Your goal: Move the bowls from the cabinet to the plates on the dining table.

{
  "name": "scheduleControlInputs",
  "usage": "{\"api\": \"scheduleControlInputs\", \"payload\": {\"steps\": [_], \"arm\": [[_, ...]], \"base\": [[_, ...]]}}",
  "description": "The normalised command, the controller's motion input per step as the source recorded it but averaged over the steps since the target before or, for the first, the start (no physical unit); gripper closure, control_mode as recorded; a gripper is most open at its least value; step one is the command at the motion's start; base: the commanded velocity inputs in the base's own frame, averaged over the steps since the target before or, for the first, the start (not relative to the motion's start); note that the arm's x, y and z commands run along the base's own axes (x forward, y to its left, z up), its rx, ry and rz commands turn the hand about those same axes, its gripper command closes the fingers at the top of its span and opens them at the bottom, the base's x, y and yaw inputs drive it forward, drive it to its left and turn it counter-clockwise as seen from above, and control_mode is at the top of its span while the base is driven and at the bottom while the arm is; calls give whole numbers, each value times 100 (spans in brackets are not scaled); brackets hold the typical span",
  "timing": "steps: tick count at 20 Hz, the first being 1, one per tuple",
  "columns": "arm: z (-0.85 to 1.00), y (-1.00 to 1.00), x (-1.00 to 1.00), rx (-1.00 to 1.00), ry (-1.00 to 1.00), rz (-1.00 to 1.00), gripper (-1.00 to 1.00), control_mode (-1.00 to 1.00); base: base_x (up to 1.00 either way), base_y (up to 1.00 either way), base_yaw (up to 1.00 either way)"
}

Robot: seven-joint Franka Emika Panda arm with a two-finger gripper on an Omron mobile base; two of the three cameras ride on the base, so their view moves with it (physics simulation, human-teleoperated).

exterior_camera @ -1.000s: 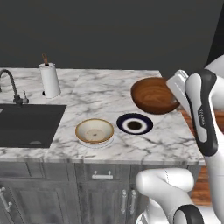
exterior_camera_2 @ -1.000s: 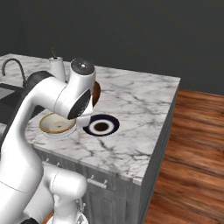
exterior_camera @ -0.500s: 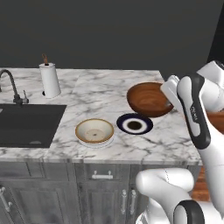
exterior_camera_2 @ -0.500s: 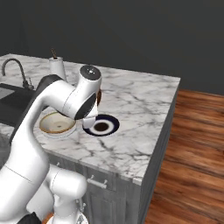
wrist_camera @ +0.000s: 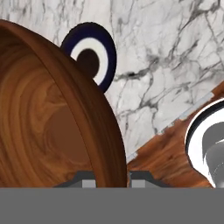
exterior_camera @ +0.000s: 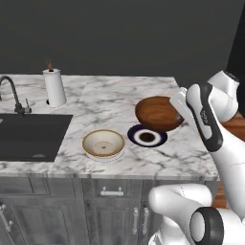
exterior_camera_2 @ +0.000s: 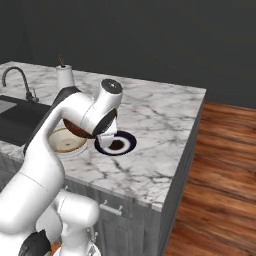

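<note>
Hand view shows the gripper (wrist_camera: 107,177) pinched nearly shut on the wooden bowl's (wrist_camera: 48,127) rim, tilted above the blue plate (wrist_camera: 94,54); released off-centre, it could tip onto the marble (wrist_camera: 166,52).

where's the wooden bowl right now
The wooden bowl is held by its rim in the gripper, just above the dark blue plate, right of the beige bowl.

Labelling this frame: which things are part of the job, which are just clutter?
Job:
wood bowl, held by gripper
blue plate
beige bowl, already on the table

Clutter:
paper towel roll
sink
tap
</note>
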Motion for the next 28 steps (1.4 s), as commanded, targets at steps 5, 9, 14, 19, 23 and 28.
{"api": "scheduleControlInputs", "payload": {"steps": [5, 9, 14, 19, 23, 28], "arm": [[-31, 0, 29, 5, 1, 1, 100, -100], [-30, 0, 29, 2, 0, 0, 100, -100], [-25, -2, 32, 0, 0, 0, 100, -100], [-18, -1, 33, -2, 1, 0, 100, -100], [-19, -4, 32, -2, 2, 0, 100, -100], [-26, -7, 29, -1, 3, 0, 100, -100]], "base": [[0, 0, 0], [0, 0, 0], [0, 0, 0], [0, 0, 0], [0, 0, 0], [0, 0, 0]]}}
